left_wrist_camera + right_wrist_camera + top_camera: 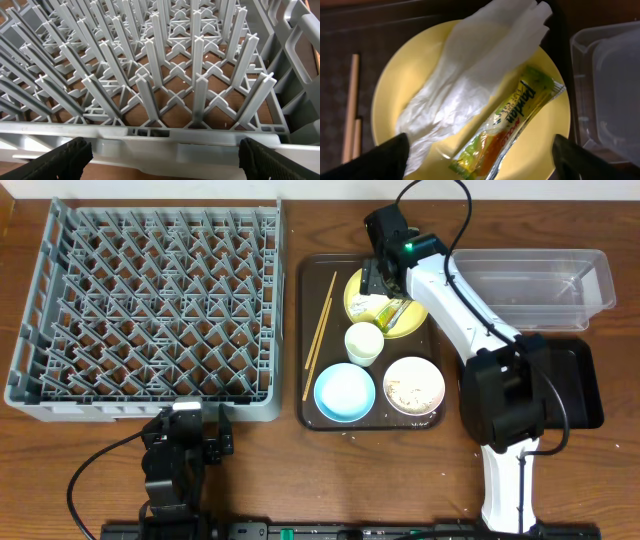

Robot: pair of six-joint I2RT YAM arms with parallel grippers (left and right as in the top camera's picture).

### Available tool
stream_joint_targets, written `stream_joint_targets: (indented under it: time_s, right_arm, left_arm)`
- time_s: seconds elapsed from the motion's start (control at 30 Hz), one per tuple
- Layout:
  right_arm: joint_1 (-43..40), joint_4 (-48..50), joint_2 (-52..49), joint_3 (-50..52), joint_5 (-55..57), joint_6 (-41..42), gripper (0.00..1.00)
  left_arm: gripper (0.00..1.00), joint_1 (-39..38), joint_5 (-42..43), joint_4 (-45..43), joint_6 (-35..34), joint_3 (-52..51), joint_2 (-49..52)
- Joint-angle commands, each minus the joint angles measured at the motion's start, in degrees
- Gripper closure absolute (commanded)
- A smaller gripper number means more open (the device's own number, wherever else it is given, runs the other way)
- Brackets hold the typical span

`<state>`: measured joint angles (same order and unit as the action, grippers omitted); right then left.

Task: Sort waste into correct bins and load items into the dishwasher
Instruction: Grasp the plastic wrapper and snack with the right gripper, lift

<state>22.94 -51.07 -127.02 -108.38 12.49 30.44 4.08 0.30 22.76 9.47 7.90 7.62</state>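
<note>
The yellow plate (364,292) (425,65) sits on the brown tray and carries the white napkin (470,65) and the green-yellow wrapper (510,120) (392,310). My right gripper (480,160) (378,278) is open just above them, fingers either side of the wrapper's lower end. The white cup (363,342), blue bowl (344,391), white bowl with crumbs (413,384) and chopsticks (320,330) lie on the same tray. The grey dish rack (150,305) (165,85) fills the left. My left gripper (162,157) (190,435) is open and empty at the rack's near wall.
The dark brown serving tray (308,340) lies beside the rack. The clear tub (540,280) (610,90) stands at the right, the black tray (585,385) in front of it, partly under the right arm.
</note>
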Motion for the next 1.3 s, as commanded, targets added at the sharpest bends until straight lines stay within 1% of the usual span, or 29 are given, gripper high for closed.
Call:
stream_joint_targets:
  time_s: [0.0,0.07,0.33,0.43,0.47,0.5,0.53,0.57,0.6,0.63,0.67,0.77,0.8,0.93,1.03,1.13,1.27]
  right_arm:
    - [-0.11,-0.24,-3.08,-0.52,1.88,1.03,0.05]
    - [-0.09,-0.90,-4.50,-0.52,1.81,3.04,0.04]
    - [-0.11,-0.52,-7.91,-0.52,1.64,6.45,0.03]
    - [-0.15,0.48,-8.90,-0.52,1.64,6.73,0.06]
    - [-0.15,0.68,-9.09,-0.52,1.62,6.73,0.09]
    - [-0.13,0.90,-9.46,-0.50,1.62,6.73,0.15]
    - [-0.13,0.98,-9.62,-0.50,1.62,6.67,0.29]
    - [-0.09,1.01,-9.84,-0.50,1.62,6.62,0.47]
    - [-0.04,0.98,-9.88,-0.50,1.57,6.60,0.60]
    - [0.02,0.96,-9.94,-0.50,1.18,6.49,0.67]
    - [0.02,1.01,-9.94,-0.50,0.83,5.92,0.72]
    - [0.00,1.16,-9.94,-0.50,0.59,5.27,0.89]
    - [0.00,1.20,-9.94,-0.52,0.57,5.27,0.98]
    - [0.00,1.46,-8.92,-1.03,0.55,4.98,0.99]
    - [-0.04,1.55,-6.01,-2.56,0.55,2.38,0.99]
    - [-0.04,1.49,-1.18,-3.67,0.52,0.35,0.99]
    - [-0.33,1.60,6.86,-3.87,0.83,0.33,0.99]
  left_arm:
    - [0.03,0.24,0.55,1.25,0.81,-0.07,-0.15]
    - [0.03,0.24,0.57,1.25,0.81,-0.07,-0.15]
    - [0.03,0.22,0.57,1.25,0.81,-0.07,-0.15]
    - [0.03,0.22,0.57,1.25,0.81,-0.07,-0.15]
    - [0.03,0.24,0.57,1.25,0.81,-0.07,-0.15]
    - [0.03,0.24,0.57,1.25,0.81,-0.07,-0.15]
    - [0.03,0.22,0.57,1.25,0.81,-0.07,-0.15]
    - [0.03,0.24,0.57,1.25,0.81,-0.07,-0.15]
    - [0.03,0.22,0.57,1.25,0.81,-0.07,-0.15]
    - [0.03,0.22,0.57,1.25,0.81,-0.07,-0.15]
    - [0.03,0.22,0.57,1.25,0.81,-0.07,-0.15]
    - [0.03,0.24,0.57,1.25,0.81,-0.07,-0.15]
    - [0.03,0.22,0.57,1.25,0.81,-0.07,-0.15]
    - [0.03,0.22,0.57,1.25,0.81,-0.07,-0.15]
    - [0.03,0.24,0.57,1.25,0.81,-0.07,-0.15]
    - [0.03,0.22,0.57,1.25,0.81,-0.07,-0.15]
    - [0.03,0.24,0.57,1.25,0.81,-0.07,-0.15]
